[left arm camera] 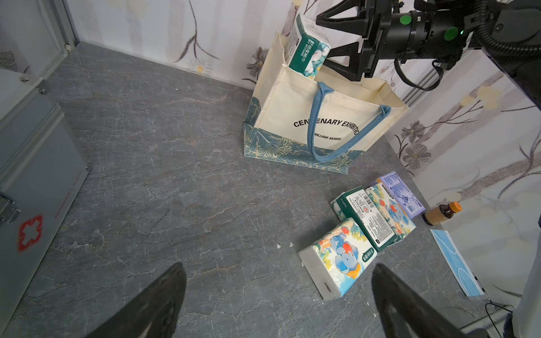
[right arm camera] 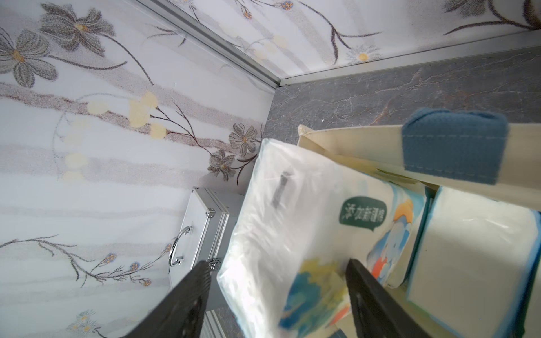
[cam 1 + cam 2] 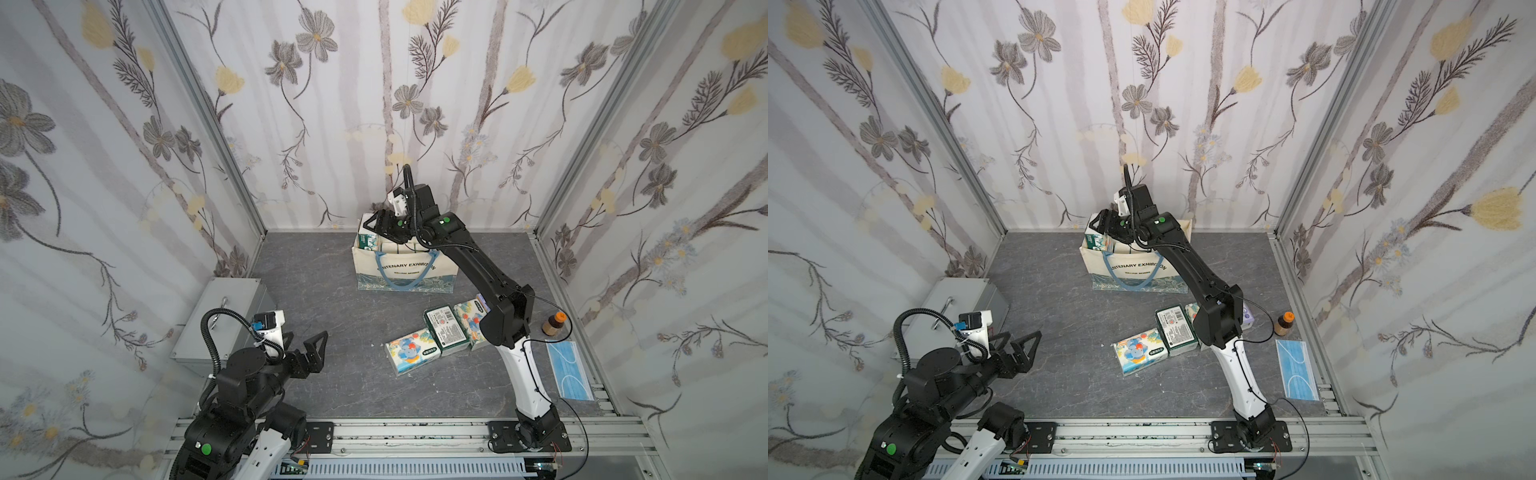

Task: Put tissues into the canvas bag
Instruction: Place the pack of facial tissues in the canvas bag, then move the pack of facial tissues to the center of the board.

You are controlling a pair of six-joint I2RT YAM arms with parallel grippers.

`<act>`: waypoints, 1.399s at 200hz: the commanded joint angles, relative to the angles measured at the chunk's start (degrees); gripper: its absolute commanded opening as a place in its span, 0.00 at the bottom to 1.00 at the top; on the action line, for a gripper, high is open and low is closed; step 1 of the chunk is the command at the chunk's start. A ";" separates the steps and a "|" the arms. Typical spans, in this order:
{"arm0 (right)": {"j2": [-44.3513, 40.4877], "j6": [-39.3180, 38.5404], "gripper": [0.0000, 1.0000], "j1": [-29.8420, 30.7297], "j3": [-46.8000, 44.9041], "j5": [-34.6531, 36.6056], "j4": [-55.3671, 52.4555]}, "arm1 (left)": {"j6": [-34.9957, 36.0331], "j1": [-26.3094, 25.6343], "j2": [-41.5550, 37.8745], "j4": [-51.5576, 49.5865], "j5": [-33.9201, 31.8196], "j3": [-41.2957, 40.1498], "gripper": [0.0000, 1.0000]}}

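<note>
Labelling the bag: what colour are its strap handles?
Blue; the bag's handles show best in the left wrist view.

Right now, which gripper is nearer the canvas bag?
Right. The right gripper hangs over the open top of the canvas bag; the left gripper hovers well apart from it, beside the metal case.

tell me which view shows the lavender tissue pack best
The left wrist view: the lavender pack shows nearly whole, with nothing in front of it. In both top views the right arm covers all but a sliver, and the right wrist view misses it.
</note>
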 commanded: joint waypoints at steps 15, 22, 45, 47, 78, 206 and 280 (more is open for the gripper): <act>-1.32 -1.32 0.74 0.07 0.39 -1.32 0.98 | 0.25 0.00 0.25 1.43 -0.26 0.14 1.00; -1.95 -2.12 0.74 0.14 0.37 -1.48 0.21 | 0.25 0.00 0.40 1.34 -0.26 0.10 1.00; -5.54 -7.23 0.75 1.00 -0.15 -1.90 -4.57 | 0.32 -0.03 0.57 1.42 -0.26 0.10 1.00; -5.94 -7.79 0.75 1.09 -0.30 -1.92 -5.11 | 0.31 -0.01 0.55 1.43 -0.26 0.15 1.00; -18.14 -13.33 0.76 2.87 -14.47 -2.28 -6.79 | 0.30 0.00 1.23 1.44 -0.09 0.15 1.00; -63.23 -14.77 0.76 4.97 -98.24 6.71 16.67 | 0.49 6.44 14.50 2.33 3.87 0.63 1.00; -61.07 -20.66 0.77 6.57 -99.75 8.41 5.85 | -1.01 7.09 15.78 0.91 2.65 2.14 1.00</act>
